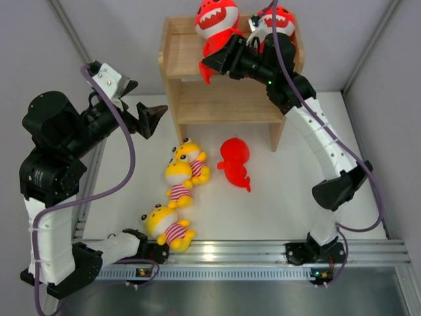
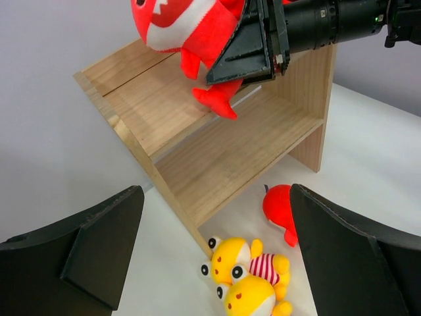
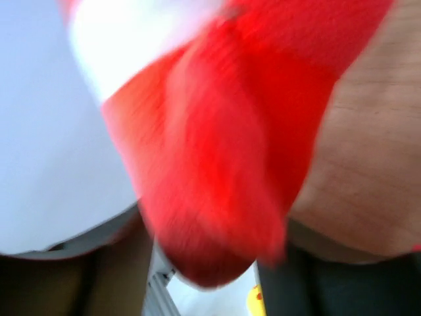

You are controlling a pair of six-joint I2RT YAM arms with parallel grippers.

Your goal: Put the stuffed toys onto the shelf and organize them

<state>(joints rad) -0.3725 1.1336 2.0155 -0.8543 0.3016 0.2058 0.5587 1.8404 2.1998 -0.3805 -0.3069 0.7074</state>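
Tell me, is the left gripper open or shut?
Open. In its wrist view the left gripper shows both fingers wide apart, holding nothing.

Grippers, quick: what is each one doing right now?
Left gripper: open, empty.
Right gripper: around a red shark on the shelf top tier; whether it grips cannot be told.

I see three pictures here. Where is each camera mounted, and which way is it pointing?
Top external: above and behind the arms, looking down on table, shelf and yellow toys; both arms show.
Left wrist: on the left arm, facing the shelf; the open left gripper frames the bottom.
Right wrist: on the right arm, close against a blurred red shark; dark fingers show below.
Shared: top and left wrist views both show the right gripper at that shark.
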